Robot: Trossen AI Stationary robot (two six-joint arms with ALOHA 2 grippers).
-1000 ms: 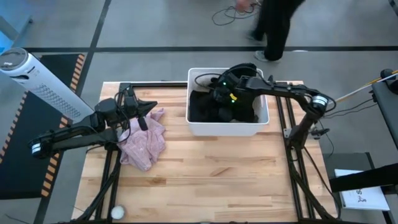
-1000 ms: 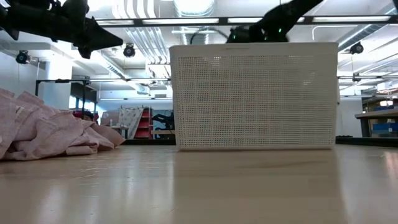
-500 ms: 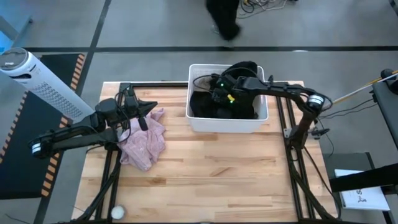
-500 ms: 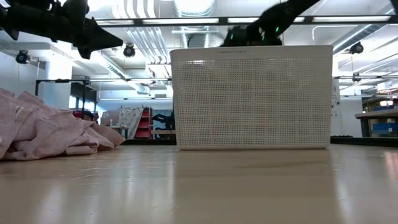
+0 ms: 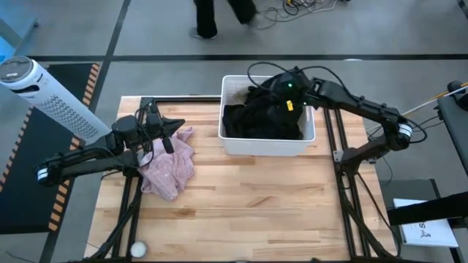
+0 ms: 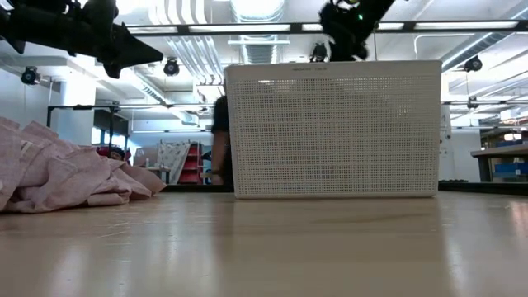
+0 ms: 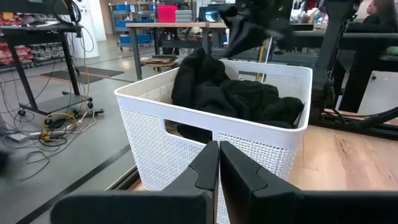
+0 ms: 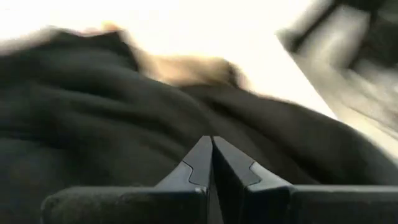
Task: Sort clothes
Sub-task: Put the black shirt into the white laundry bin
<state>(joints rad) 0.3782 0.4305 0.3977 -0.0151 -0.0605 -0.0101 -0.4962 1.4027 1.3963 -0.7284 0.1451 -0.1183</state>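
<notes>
A white plastic basket (image 5: pixel 263 150) stands at the table's far middle, with black clothes (image 5: pixel 256 117) heaped in it. My right gripper (image 5: pixel 283 95) is above the basket, shut and empty. A pale pink garment (image 5: pixel 172 168) lies crumpled on the table at the left. My left gripper (image 5: pixel 181 124) is shut and empty, hovering above the pink garment's far edge and pointing at the basket (image 7: pixel 249 143). The other clothes do not show. My right gripper has nothing between its two fingers, above the black garment. The shut fingers (image 8: pixel 193 162) show bare tips. The cloth lies heaped in the basket.
A white tower fan (image 5: pixel 44 91) stands off the table's left far corner. A small white ball (image 5: pixel 137 250) lies at the near left edge. A person (image 5: pixel 208 14) walks on the floor beyond the table. Bare wood lies in front of the basket.
My right gripper has risen above the basket and gone toward the table's right edge, while the black garment stays in the basket. A person has walked leftward across the floor beyond the table.
</notes>
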